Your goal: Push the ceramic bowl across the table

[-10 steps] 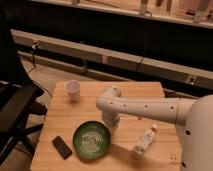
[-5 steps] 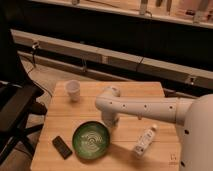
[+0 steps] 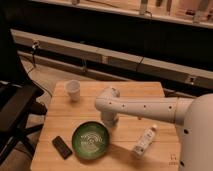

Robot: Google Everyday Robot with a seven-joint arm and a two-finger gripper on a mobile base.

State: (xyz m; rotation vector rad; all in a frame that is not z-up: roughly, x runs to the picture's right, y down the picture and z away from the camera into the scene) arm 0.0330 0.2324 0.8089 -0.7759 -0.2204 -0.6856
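Down near the centre of the frame, the gripper (image 3: 109, 121) hung at the end of the arm (image 3: 145, 106), just above and to the right of the bowl (image 3: 91, 140). Whether it touched the rim or stood just beside it could not be told.

The bowl, green with a pale spiral pattern inside, sat low in the frame, left of centre, upright on the table (image 3: 60, 110). Being ceramic, it was probably fairly heavy for its size, rigid, and glazed smooth, so it should slide rather than tip if pressed low on its outer wall. A push against the upper rim would more likely rock it, and a sharp knock could chip it or send it off the edge. The side of the wall nearest the gripper looked like the place to bear on, with steady pressure rather than a grasp.

Around it lay other things to mind. A dark flat object (image 3: 62, 147), perhaps a remote, lay just beside the bowl at lower left, close enough to be struck if the bowl went that way. A bottle (image 3: 144, 140) lay on its side at lower right, apart from the bowl. A white cup (image 3: 73, 89) stood upright at the upper left of the table, well clear. A black chair (image 3: 17, 110) filled the left edge of the frame.
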